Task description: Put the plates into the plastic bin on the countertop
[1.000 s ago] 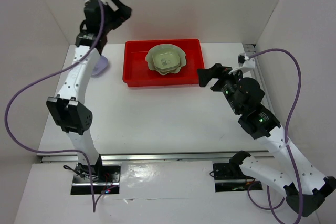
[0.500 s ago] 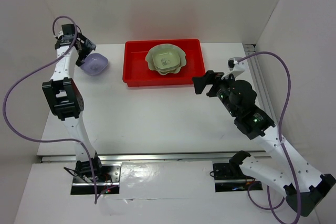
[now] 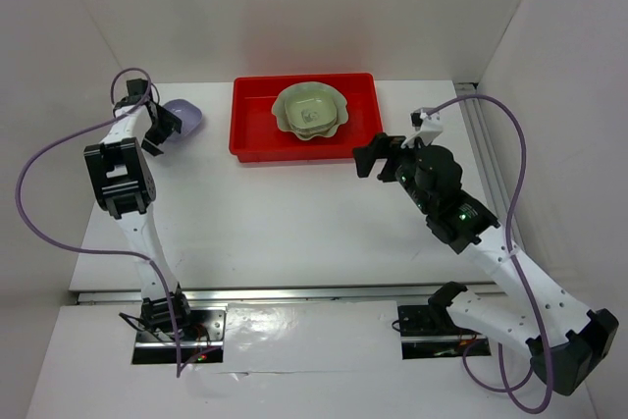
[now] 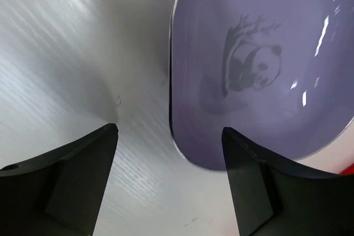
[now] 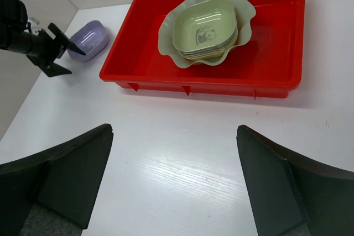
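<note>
A lavender plate (image 4: 260,64) with a panda print lies on the white countertop (image 3: 294,213), left of the red plastic bin (image 3: 257,134). My left gripper (image 4: 169,131) is open and low at the plate's near-left edge, and that rim reaches in between the two fingers. In the top view the left gripper (image 3: 165,128) touches the lavender plate (image 3: 186,115) from the left. Inside the bin (image 5: 276,70), a large pale green scalloped plate (image 5: 166,42) holds a stack of small plates with a green one (image 5: 204,26) on top. My right gripper (image 5: 174,131) hangs open over bare countertop in front of the bin.
White walls close in the countertop on the left, back and right. The lavender plate (image 5: 88,40) sits close to the left wall. A metal rail (image 3: 294,291) runs along the near edge by the arm bases.
My left arm has swung down from high at the back to the lavender plate, and its jaws have narrowed slightly. The right gripper has drifted a little to the left.
</note>
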Robot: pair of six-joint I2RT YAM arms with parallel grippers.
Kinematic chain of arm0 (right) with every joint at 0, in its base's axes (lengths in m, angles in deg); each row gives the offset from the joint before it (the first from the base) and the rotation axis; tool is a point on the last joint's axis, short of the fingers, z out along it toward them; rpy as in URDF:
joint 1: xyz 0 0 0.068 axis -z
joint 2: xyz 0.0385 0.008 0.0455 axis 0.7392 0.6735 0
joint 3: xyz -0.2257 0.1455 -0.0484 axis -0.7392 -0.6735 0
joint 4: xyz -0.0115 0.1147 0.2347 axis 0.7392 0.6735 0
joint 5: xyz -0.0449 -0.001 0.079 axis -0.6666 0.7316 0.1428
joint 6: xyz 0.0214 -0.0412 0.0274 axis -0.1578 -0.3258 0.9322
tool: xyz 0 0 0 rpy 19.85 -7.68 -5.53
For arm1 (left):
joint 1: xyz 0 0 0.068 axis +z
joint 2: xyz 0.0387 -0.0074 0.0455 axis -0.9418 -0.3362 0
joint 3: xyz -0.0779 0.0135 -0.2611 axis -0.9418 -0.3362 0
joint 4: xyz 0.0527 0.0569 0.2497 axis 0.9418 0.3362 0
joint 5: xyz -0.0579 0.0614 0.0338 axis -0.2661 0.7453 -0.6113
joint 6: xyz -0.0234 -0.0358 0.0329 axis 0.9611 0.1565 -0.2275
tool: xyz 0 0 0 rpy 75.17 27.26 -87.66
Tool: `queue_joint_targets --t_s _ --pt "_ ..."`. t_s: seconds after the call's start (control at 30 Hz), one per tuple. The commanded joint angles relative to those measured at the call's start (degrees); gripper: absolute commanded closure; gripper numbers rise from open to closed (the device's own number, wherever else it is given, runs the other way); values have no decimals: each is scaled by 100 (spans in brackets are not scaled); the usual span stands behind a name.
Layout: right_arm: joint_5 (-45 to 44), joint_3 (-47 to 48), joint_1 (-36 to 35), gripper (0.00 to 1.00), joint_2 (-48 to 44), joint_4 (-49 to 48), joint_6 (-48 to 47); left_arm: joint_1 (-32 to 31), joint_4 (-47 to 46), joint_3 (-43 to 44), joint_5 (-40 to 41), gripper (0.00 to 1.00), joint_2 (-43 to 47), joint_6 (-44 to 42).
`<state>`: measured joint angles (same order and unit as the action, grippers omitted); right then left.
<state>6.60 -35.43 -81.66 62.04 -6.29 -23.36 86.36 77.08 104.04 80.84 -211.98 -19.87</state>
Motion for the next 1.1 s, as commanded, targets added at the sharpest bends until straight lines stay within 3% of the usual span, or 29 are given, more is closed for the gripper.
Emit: queue_joint_targets --t_s 0.0,0.13,0.33,0.4,0.43,0.5,0.7,0.9,0.97,1.07 --pt "47 -175 -37 0 -95 -484 -80 78 -366 224 1 11 -155 101" --pt "47 -176 16 0 -95 -484 -80 139 -366 392 -60 17 -410 48" --pt "-15 -176 16 0 -42 -537 -80 192 -366 392 -61 46 -595 48" --pt "-15 -176 16 0 11 -537 -80 192 -366 313 0 60 -595 100" --pt "-15 -176 16 0 11 -537 -80 192 -366 260 1 80 -595 101" --pt "-15 -176 16 0 11 -537 -80 192 -366 260 -52 97 -595 101" --pt "-146 9 16 0 -59 -344 -27 192 -356 -91 219 100 448 215" --pt "-261 167 16 0 -174 -45 158 -72 -1374 -1224 449 100 2689 -110" --pt "-261 220 16 0 -174 17 280 -229 -2022 -1671 222 100 3164 -302" --pt "-146 421 16 0 -227 70 342 -511 -2185 -1587 -181 100 3500 -418"
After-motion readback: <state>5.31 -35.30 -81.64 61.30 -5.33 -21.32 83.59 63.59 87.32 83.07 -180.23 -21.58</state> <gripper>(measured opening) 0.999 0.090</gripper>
